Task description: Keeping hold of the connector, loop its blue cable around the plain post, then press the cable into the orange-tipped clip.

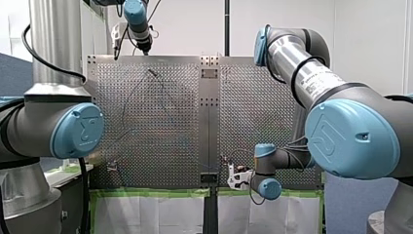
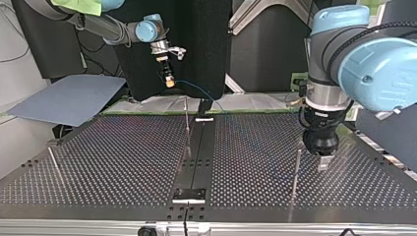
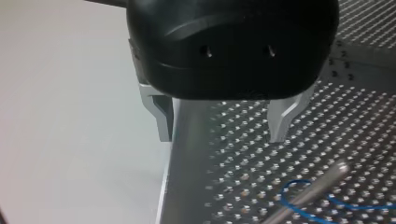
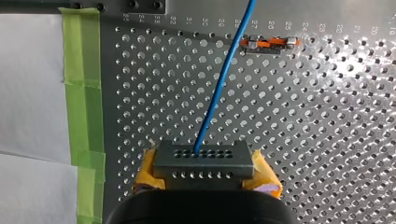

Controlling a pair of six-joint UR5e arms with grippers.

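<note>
In the right wrist view my right gripper [image 4: 205,171] is shut on a grey connector [image 4: 204,156], with yellow pads [image 4: 148,170] on both sides of it. Its blue cable [image 4: 224,79] runs straight ahead and passes just beside the orange-tipped clip [image 4: 270,43]. In the top view this gripper [image 2: 168,78] hangs above the table's far edge, and the cable [image 2: 196,89] sags away from it. My left gripper [image 3: 222,126] is open, with bare metal fingers [image 3: 281,122] and nothing between them. Ahead of it a plain post [image 3: 313,189] has the blue cable [image 3: 292,186] curled at its foot.
In the top view a thin post [image 2: 187,128] rises at the table's middle. Another post [image 2: 295,177] stands beside my left gripper [image 2: 323,160], and a third [image 2: 54,164] leans at the left. Green tape [image 4: 81,88] edges the perforated plate [image 4: 327,140].
</note>
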